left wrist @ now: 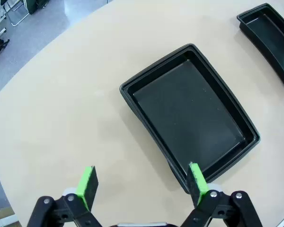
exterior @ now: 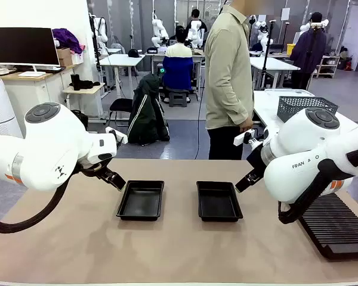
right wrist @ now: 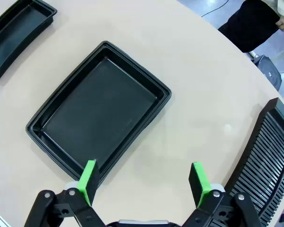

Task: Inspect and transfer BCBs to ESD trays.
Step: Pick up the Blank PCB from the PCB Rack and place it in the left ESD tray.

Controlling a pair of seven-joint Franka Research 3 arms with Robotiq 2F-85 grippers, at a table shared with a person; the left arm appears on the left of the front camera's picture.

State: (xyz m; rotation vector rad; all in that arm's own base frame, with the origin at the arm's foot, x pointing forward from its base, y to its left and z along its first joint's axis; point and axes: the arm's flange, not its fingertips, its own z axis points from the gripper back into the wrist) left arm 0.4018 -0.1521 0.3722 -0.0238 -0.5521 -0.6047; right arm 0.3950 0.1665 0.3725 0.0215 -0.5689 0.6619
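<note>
Trays [exterior: 141,200] lie as 2 shallow black rectangles.

ESD trays [exterior: 141,200] glossy black plastic; table [exterior: 77,250] matt, smooth, tan.

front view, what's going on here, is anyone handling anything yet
Nothing is being handled right now. The left gripper hovers open near the left ESD tray, and the right gripper hovers open near the right ESD tray. Both trays sit empty, side by side on the table. The person stands at the far side, hands off the table. A black slotted rack lies at the robot's right.
</note>
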